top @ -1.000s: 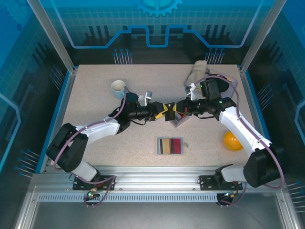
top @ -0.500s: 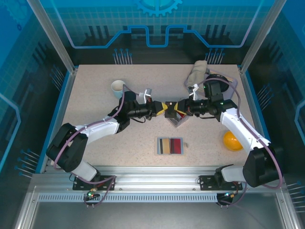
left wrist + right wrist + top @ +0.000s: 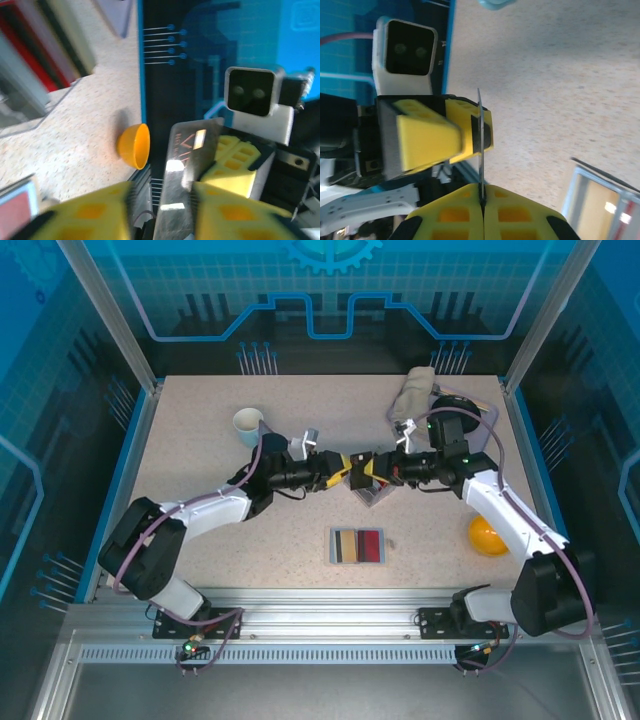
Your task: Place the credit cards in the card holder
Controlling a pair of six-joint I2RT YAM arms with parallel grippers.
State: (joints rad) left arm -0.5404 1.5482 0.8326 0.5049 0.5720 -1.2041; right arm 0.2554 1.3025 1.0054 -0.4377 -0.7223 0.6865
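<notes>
Left gripper has just eased apart, seemingly releasing the dark credit card; right gripper now pinches its edge mid-air over the table centre. Handover done, insertion pending.

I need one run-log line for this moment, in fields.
right gripper: shut on card | left gripper: open around card | card: mid-air, between both grippers
</notes>
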